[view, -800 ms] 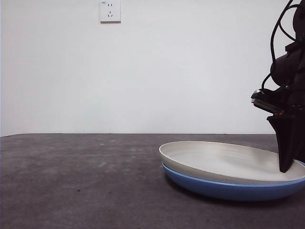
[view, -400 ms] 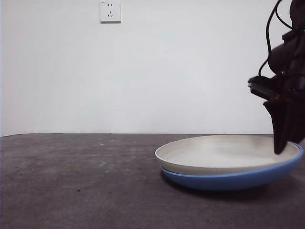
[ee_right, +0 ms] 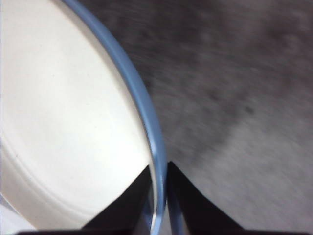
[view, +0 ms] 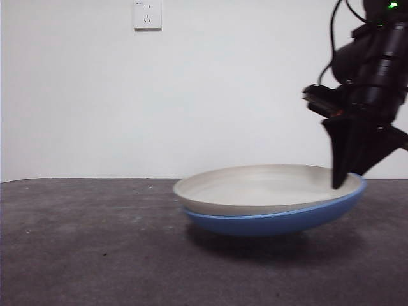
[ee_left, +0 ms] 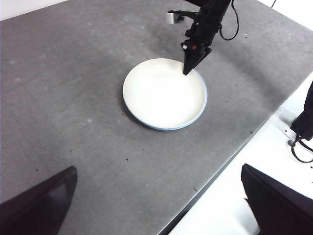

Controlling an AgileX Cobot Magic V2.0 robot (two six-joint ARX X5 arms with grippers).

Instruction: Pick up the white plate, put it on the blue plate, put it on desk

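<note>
Above your grey table (view: 95, 242), the right claw (view: 347, 182) pinches the rims of the blue plate (view: 274, 222) and white plate (view: 261, 188) nested inside, both airborne; your left claw (ee_left: 156, 205) gapes wide, well apart.

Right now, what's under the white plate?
The blue plate sits directly under the white plate, nested, with only its rim and outer wall showing. Its inside is covered. The right gripper pinches both rims, and the stack hangs clear of the desk.
</note>
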